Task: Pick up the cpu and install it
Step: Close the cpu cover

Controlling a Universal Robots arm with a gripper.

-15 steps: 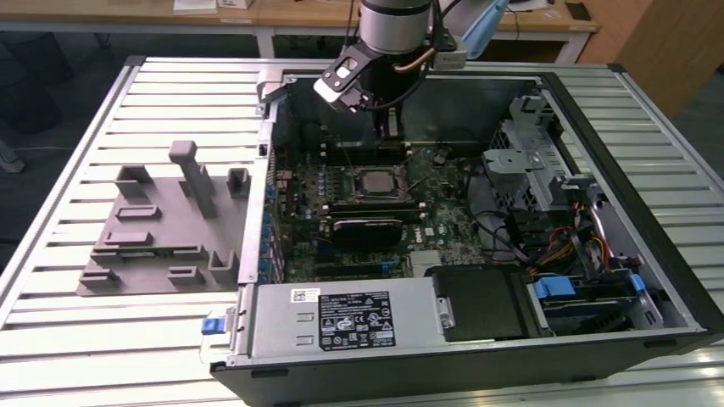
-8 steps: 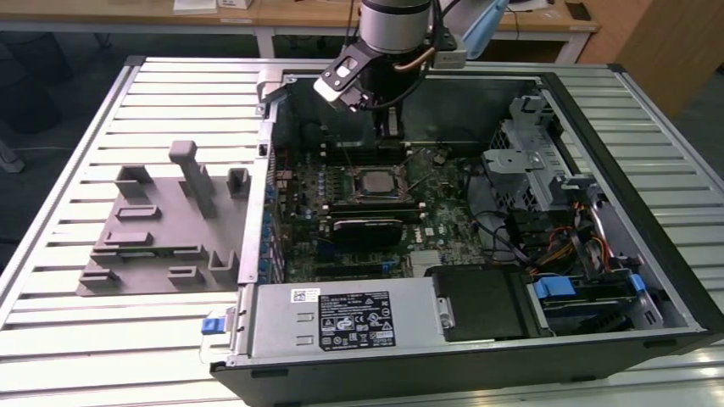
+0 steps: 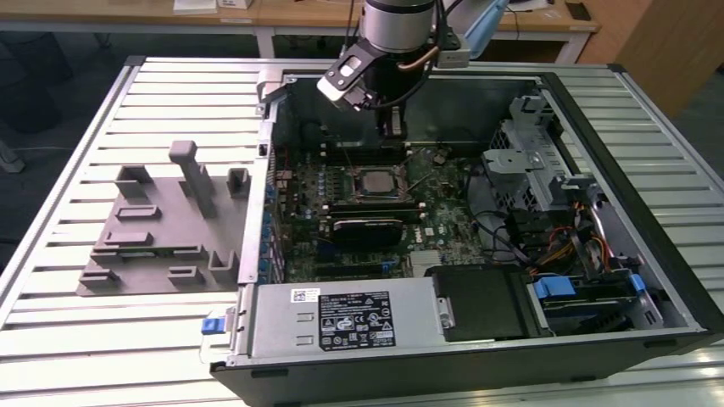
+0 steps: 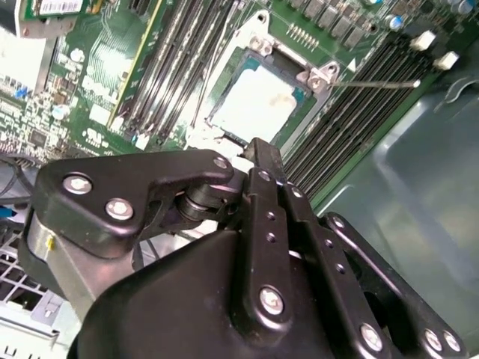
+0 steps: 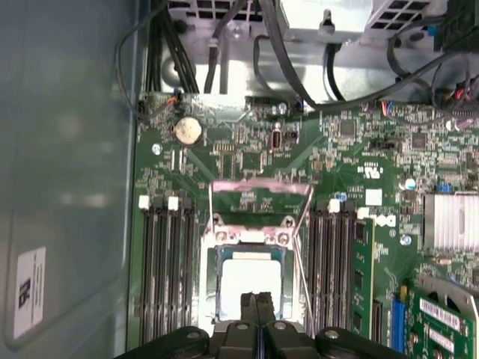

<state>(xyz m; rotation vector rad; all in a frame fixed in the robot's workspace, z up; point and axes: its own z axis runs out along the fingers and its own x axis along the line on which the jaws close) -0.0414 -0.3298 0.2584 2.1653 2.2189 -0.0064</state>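
Observation:
The cpu (image 3: 375, 180) is a pale silvery square lying flat inside the socket on the green motherboard (image 3: 442, 216) of the open computer case. In both wrist views the cpu (image 4: 260, 101) (image 5: 248, 278) sits squarely within the metal socket frame (image 5: 210, 241). My gripper (image 3: 392, 129) hangs just above the board at the far edge of the socket. Its two black fingers (image 5: 248, 305) are pressed together with nothing between them, and the gripper (image 4: 258, 149) tip hovers beside the chip's rim.
Memory slots (image 5: 166, 262) flank the socket on both sides. A thin wire lever (image 4: 374, 84) sticks out from the socket frame. A grey plastic tray (image 3: 158, 229) lies on the slatted table at the exterior view's left. Case walls, drive cage (image 3: 531, 161) and cables surround the board.

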